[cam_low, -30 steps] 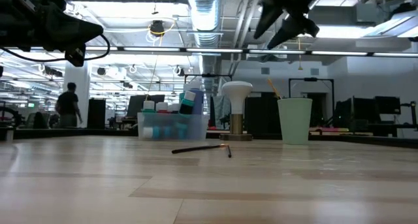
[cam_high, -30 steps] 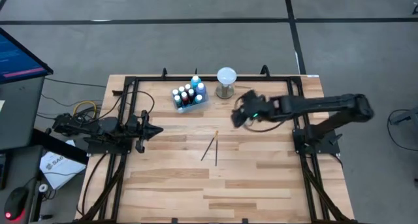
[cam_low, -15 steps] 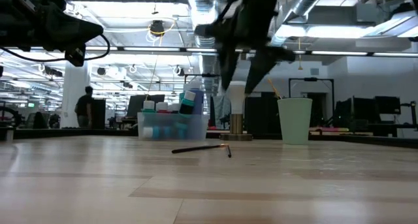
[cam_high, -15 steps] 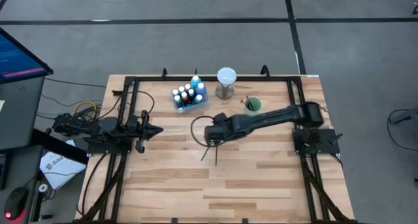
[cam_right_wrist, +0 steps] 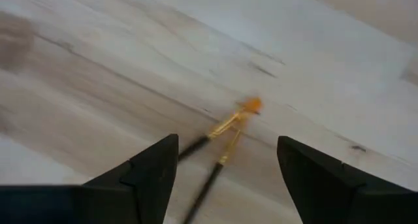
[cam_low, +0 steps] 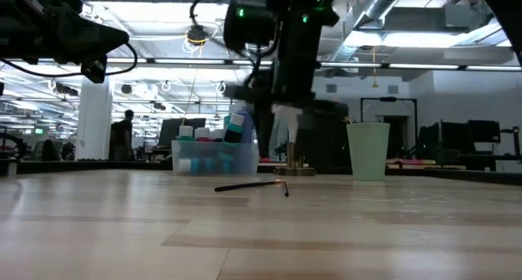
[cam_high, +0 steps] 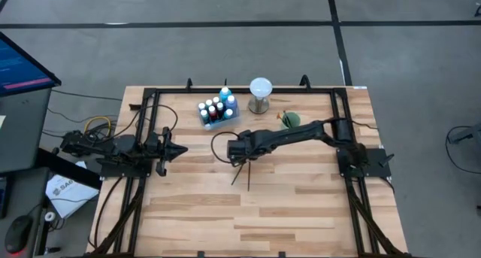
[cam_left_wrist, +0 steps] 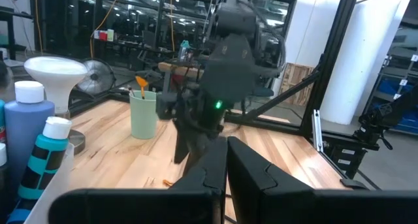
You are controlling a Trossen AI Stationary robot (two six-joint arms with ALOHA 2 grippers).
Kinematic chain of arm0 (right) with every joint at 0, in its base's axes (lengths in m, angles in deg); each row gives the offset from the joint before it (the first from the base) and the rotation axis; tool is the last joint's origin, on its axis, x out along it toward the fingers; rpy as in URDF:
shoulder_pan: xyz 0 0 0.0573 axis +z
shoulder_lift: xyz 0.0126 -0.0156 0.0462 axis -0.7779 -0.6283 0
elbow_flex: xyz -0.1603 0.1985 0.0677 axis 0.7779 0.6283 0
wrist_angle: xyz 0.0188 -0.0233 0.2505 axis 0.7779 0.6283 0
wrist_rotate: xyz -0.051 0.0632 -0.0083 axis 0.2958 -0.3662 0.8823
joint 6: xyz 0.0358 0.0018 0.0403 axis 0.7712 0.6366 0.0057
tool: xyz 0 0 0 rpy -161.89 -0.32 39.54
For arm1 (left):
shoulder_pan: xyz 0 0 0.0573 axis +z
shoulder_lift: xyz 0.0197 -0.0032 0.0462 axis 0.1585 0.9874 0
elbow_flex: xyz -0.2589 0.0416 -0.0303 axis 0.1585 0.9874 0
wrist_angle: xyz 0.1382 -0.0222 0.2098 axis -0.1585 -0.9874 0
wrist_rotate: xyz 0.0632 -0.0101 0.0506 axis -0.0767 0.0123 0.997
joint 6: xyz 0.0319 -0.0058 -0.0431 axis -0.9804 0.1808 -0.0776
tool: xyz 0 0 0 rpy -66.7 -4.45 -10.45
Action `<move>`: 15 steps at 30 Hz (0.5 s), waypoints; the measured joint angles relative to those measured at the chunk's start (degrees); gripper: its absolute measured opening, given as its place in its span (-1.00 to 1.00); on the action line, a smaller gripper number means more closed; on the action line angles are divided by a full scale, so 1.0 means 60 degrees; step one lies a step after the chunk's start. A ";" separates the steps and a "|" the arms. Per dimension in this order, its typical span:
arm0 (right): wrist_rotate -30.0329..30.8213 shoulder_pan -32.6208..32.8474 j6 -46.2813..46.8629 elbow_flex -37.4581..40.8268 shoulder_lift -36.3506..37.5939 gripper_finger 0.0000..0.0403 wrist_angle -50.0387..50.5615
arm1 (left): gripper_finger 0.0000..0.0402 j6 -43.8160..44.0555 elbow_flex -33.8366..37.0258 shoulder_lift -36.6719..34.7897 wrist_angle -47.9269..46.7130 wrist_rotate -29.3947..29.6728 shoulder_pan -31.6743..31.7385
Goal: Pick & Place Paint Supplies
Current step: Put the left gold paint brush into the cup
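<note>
Reaching out over the middle of the pale wooden table (cam_high: 301,213), your right gripper (cam_high: 239,154) hangs right above the two thin brushes with dark handles and orange tips (cam_high: 245,170). Its two dark fingers (cam_right_wrist: 149,172) are spread wide apart and nothing is between them. Seen from the right wrist, the brushes (cam_right_wrist: 222,142) lie flat on the wood, their orange ends close together, straight under the gap. From the low view the brushes (cam_low: 251,184) rest on the table and the gripper (cam_low: 273,96) is up above them, not touching.

Your left gripper (cam_high: 174,150) waits near the left edge of the table, well away from the brushes. Its fingers (cam_left_wrist: 258,175) are pressed together and it has nothing in them.

You can see the small paint bottles with white caps (cam_high: 216,107) standing together in a clear plastic box (cam_low: 214,159) at the back of the table. Just beside them is a white round globe on a metal base (cam_high: 260,94), and near that a light green cup (cam_high: 290,121) with brushes in it.
</note>
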 joint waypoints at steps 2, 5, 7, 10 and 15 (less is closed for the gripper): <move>-0.0086 -0.0072 -0.0029 0.0071 -0.0068 0.27 0.0315 | -0.97 0.0000 0.0000 0.0000 0.0000 0.0001 0.0000; -0.0408 -0.0095 -0.0038 0.0007 -0.0282 0.27 0.0075 | -0.97 0.0000 0.0000 0.0000 -0.0002 0.0000 0.0000; -0.0505 -0.0093 -0.0114 0.0071 -0.0358 0.27 0.0339 | -0.97 0.0000 0.0000 0.0000 0.0004 0.0000 0.0000; -0.0536 -0.0066 -0.0140 0.0017 -0.0736 0.27 -0.0281 | -0.97 -0.0003 0.0000 0.0000 0.0004 0.0004 0.0000; -0.1399 -0.0179 -0.0135 -0.0015 -0.1044 0.19 -0.0066 | -0.97 -0.0004 0.0000 0.0000 0.0004 0.0000 0.0000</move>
